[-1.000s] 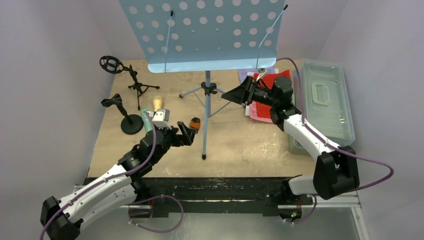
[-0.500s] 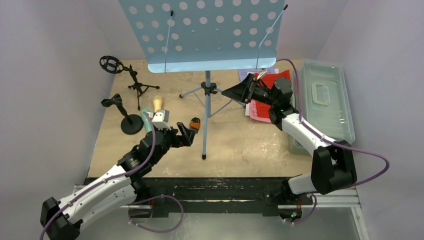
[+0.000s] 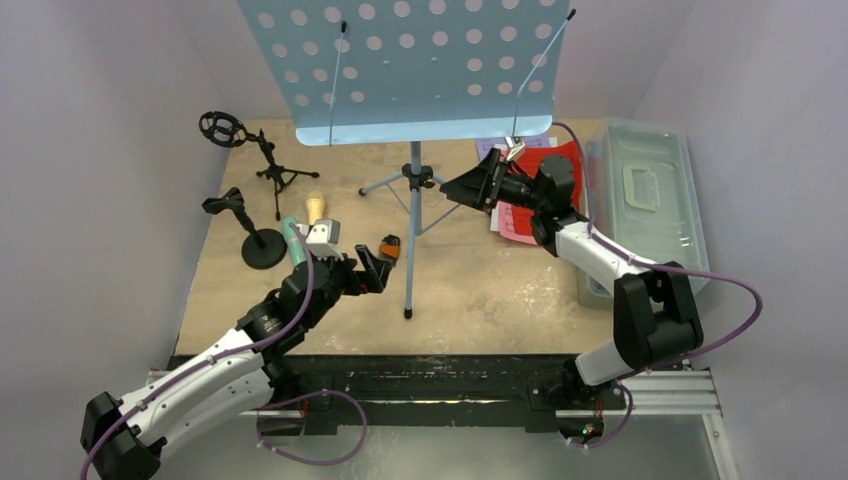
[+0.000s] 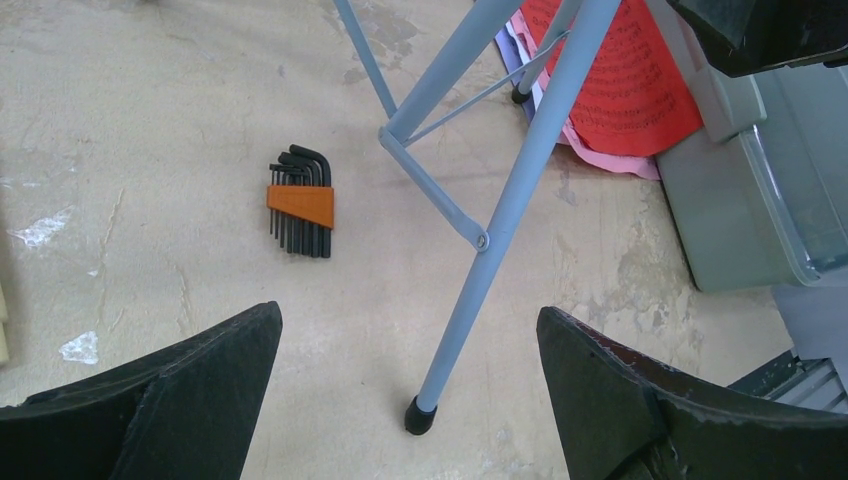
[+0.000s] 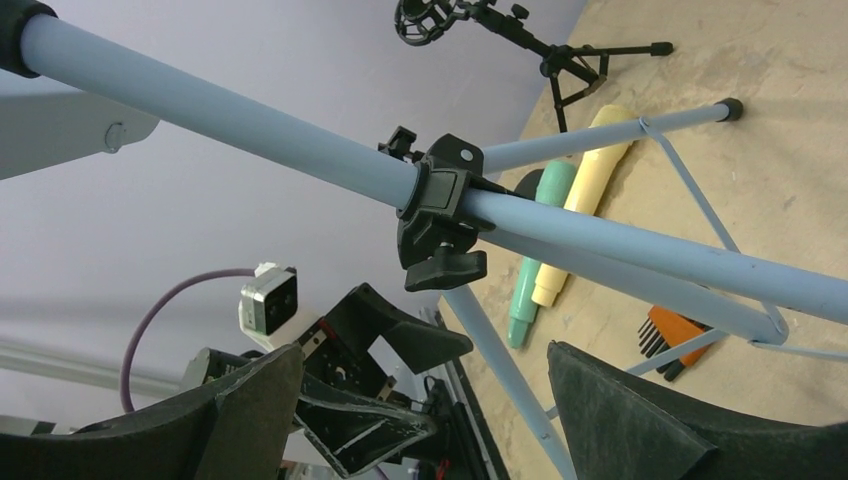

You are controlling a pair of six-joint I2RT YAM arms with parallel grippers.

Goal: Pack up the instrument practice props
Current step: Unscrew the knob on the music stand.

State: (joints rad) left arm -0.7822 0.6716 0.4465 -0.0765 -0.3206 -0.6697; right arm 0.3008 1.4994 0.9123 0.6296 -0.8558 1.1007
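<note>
Zero props packed: light-blue music stand [image 3: 420, 70] upright, sheet-music pages [image 4: 620, 90], microphones [image 5: 590, 180], mic tripods [image 3: 278, 177] out on surface [image 3: 480, 290]; left hand [image 4: 408, 315], right hand [image 5: 420, 350] both spread, empty.

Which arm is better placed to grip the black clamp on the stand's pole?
Right: the right end effector faces the black clamp, open; the left end effector sits lower, near a stand foot.
</note>
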